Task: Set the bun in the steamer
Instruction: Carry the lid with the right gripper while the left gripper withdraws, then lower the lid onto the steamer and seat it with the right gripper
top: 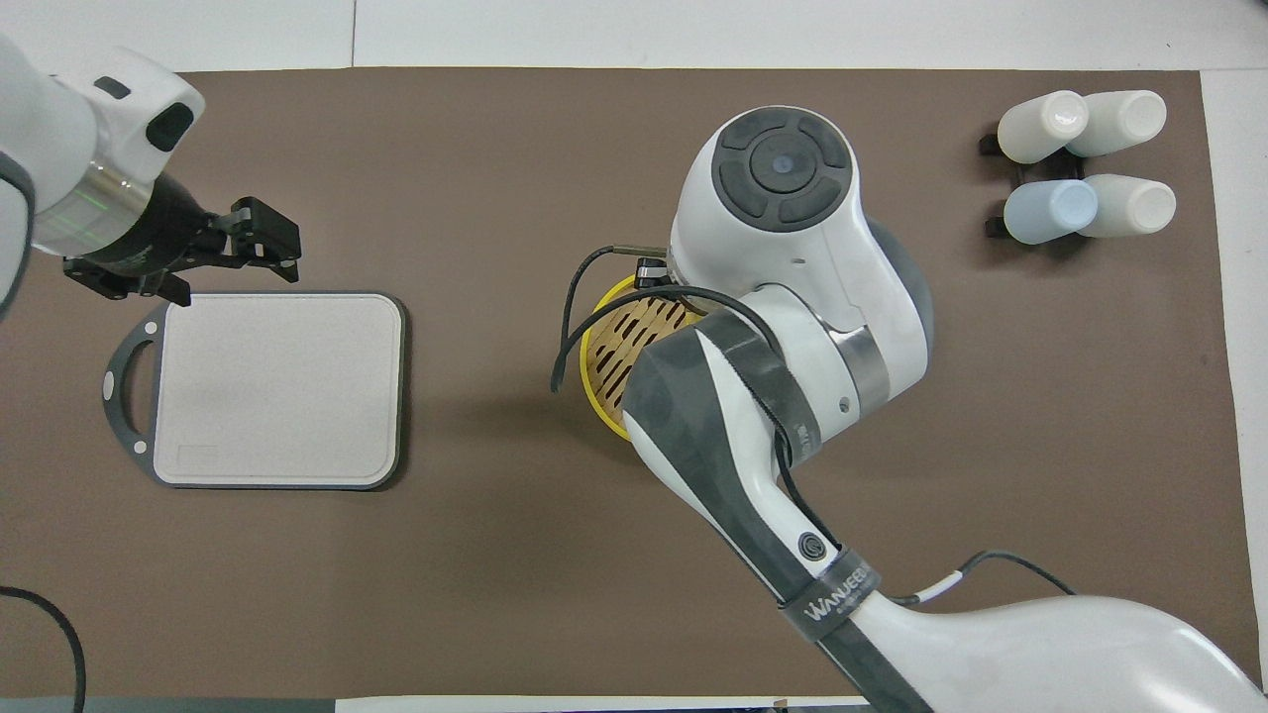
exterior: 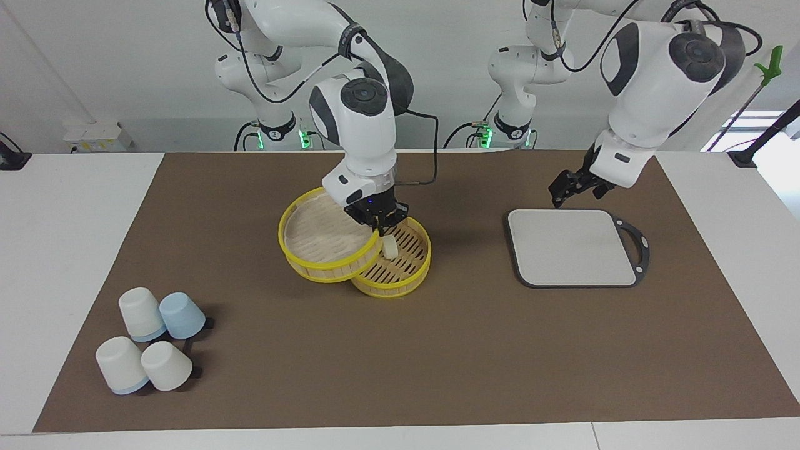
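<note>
The steamer basket point(exterior: 409, 281) stands mid-mat, and the cream bun point(exterior: 390, 248) lies on its slats. My right gripper point(exterior: 377, 223) is shut on the rim of the yellow-rimmed steamer lid point(exterior: 322, 240). It holds the lid tilted, covering the part of the basket toward the right arm's end. In the overhead view the right arm hides the bun and the lid, and only a slice of the basket point(top: 609, 342) shows. My left gripper point(exterior: 562, 189) point(top: 277, 238) hangs open and empty over the mat, by the grey board's edge farther from the robots.
A flat grey board point(exterior: 572, 247) point(top: 277, 386) with a dark handle lies toward the left arm's end. Several upturned pale cups point(exterior: 150, 340) point(top: 1080, 149) are clustered at the corner toward the right arm's end, farther from the robots.
</note>
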Action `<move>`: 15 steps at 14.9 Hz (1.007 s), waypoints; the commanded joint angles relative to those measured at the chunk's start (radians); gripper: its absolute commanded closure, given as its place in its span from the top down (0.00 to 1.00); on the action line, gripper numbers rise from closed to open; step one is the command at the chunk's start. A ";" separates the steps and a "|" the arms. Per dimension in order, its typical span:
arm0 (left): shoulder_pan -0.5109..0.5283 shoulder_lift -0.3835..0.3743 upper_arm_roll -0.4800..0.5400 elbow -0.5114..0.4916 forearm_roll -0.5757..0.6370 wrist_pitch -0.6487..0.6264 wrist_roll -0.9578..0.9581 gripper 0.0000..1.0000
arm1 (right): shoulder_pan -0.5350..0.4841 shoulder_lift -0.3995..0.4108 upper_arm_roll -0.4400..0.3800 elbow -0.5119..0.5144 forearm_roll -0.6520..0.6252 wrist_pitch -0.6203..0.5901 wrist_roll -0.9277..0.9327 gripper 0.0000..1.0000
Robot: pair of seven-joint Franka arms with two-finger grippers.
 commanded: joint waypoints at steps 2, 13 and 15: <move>0.032 -0.107 -0.012 -0.113 0.013 -0.013 0.049 1.00 | 0.040 0.121 -0.003 0.148 0.009 -0.054 0.032 0.00; 0.103 -0.155 -0.018 -0.183 0.013 -0.036 0.210 1.00 | 0.109 0.210 -0.005 0.219 0.006 -0.001 0.209 0.00; 0.104 -0.152 -0.018 -0.173 0.013 -0.030 0.212 1.00 | 0.125 0.218 -0.005 0.216 0.006 0.030 0.215 0.00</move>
